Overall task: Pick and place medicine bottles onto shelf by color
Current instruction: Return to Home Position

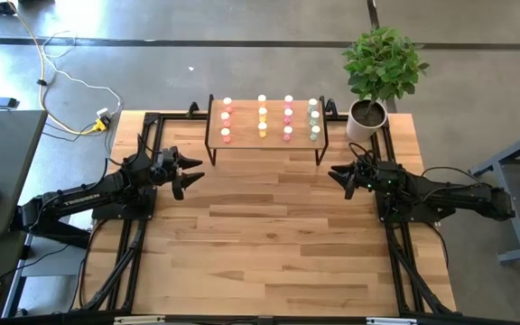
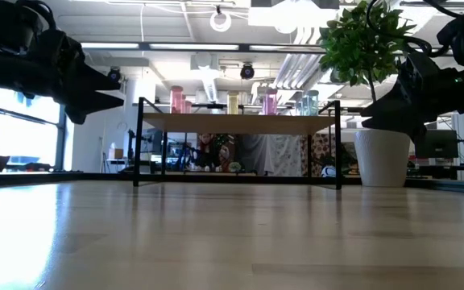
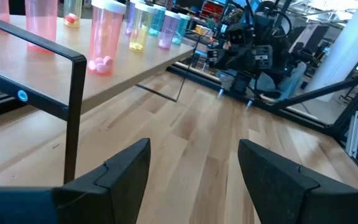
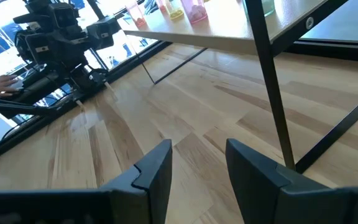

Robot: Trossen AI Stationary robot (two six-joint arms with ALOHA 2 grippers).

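Wood-topped shelf (image 1: 245, 124) on thin black legs bears twelve white-capped cylindrical bottles (image 1: 262, 115), four colour columns of three, while left gripper (image 1: 190, 173) and right gripper (image 1: 335, 173) hover released, empty, nearby.

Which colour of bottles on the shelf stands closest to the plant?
The pale green bottles, at the shelf end beside the plant; other colours stand farther off.
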